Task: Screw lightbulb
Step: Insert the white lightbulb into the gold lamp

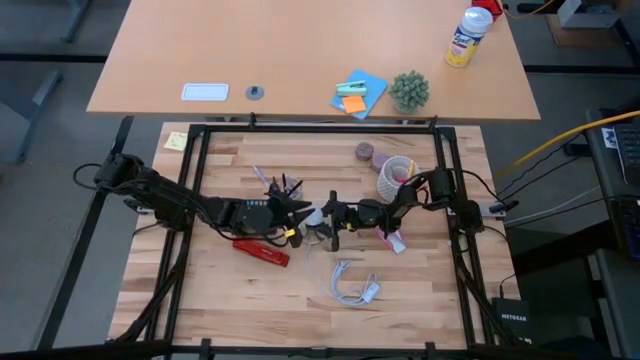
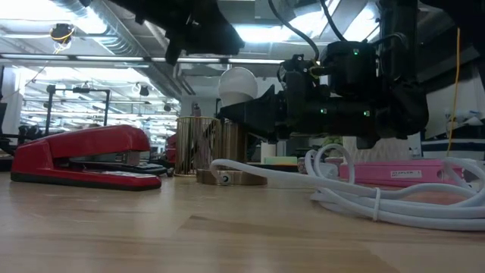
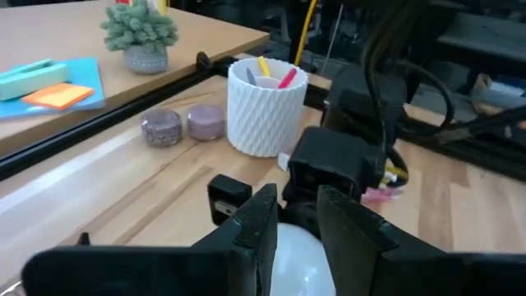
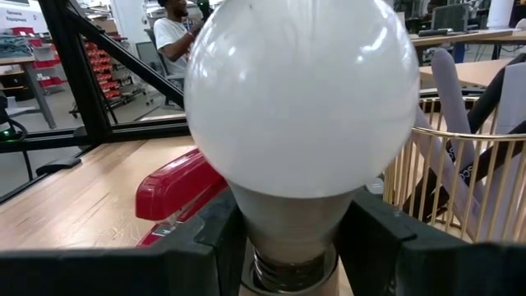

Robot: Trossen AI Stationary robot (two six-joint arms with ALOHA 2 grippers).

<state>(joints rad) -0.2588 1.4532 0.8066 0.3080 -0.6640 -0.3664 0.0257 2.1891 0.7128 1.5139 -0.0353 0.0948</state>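
The lightbulb [image 4: 300, 99], frosted white with a silvery screw end [image 4: 283, 271], is held upright at mid-table, globe up; it also shows in the high view [image 1: 313, 215] and the low view [image 2: 239, 83]. My right gripper [image 4: 288, 238] reaches in from the table's right and is shut on the bulb's neck. My left gripper [image 3: 297, 234] comes from the left, slanting down, with its fingers above the globe [image 3: 300, 255]. My left gripper holds nothing, slanting down from the table's left. My right gripper pinches the bulb's pale neck [image 4: 288, 222] just above the screw thread between its two fingers [image 4: 205, 238], roughly level from the table's right. The bulb stands upright, clear of the table.
A red stapler [image 1: 262, 250] lies near the left gripper. A gold wire pen holder [image 2: 201, 144] and a low brass ring [image 2: 227, 177] stand close by. A white looped cable [image 1: 350, 285] lies toward the near edge. A white ribbed cup [image 1: 398, 178] stands beside the right arm.
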